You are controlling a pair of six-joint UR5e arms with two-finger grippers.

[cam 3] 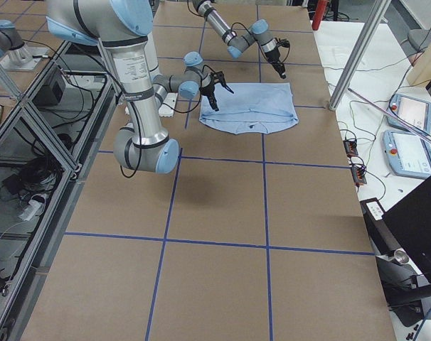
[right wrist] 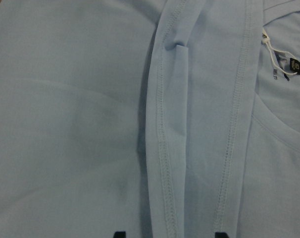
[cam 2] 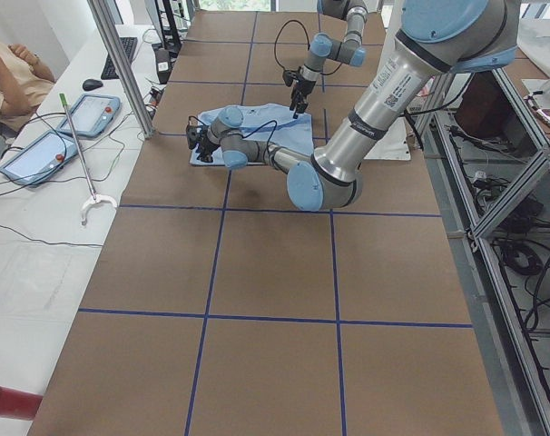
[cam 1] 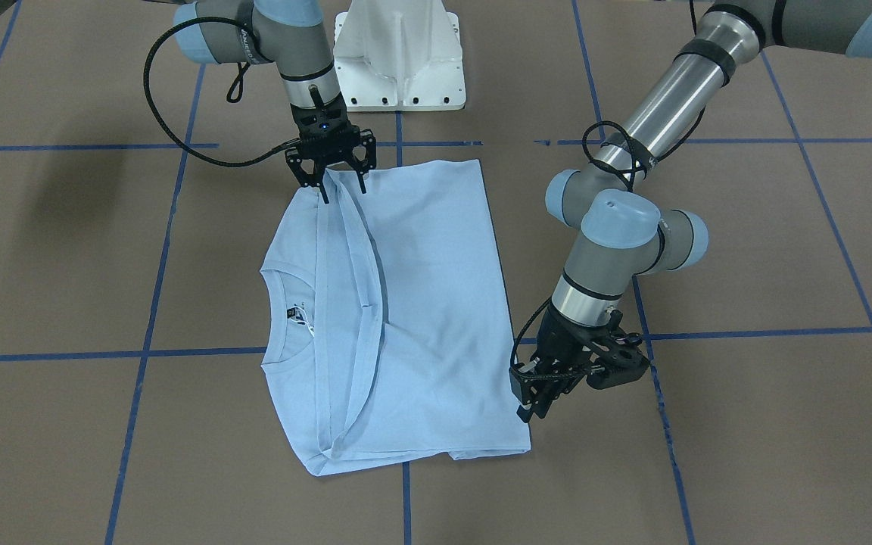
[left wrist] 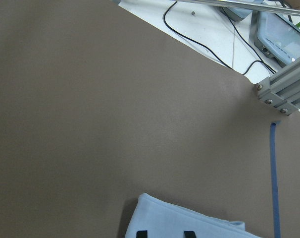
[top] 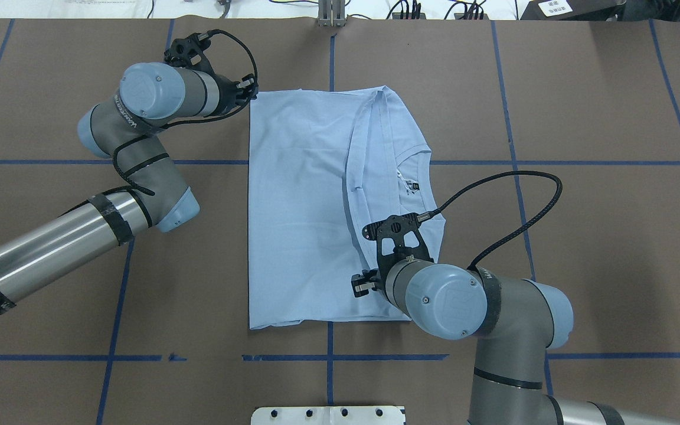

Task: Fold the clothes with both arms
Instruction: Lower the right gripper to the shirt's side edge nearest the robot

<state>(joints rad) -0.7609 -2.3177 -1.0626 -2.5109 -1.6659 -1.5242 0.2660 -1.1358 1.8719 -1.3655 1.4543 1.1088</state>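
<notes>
- Shirt (right wrist: 90, 124): directly under the right wrist camera. Light blue knit with two stitched hem bands (right wrist: 170, 148) running side by side, and the neck label (right wrist: 294, 65) just beyond them.
- Position: flat on the table (cam 1: 65, 265), near its middle. The lower part is folded over so the hem lies just beside the collar (cam 1: 284, 318). No print is showing.
- Handling, as judged: light, limp and soft. It will sag between two holds and crease readily, and it is not fragile.
- Best hold, as judged: the stitched hem ends and folded-edge corners, where doubled cloth gives the fingers purchase. Both ends should be lifted together.
- Right gripper (cam 1: 343, 189): fingers point down at a slight tilt and spread wide, straddling the hem end nearest the robot's base. It holds nothing.
- Left gripper (cam 1: 533, 405): wrist bent, tilted down at the folded edge, by the corner far from the base. Its wrist view shows the tips apart above the cloth, with nothing clamped.
</notes>
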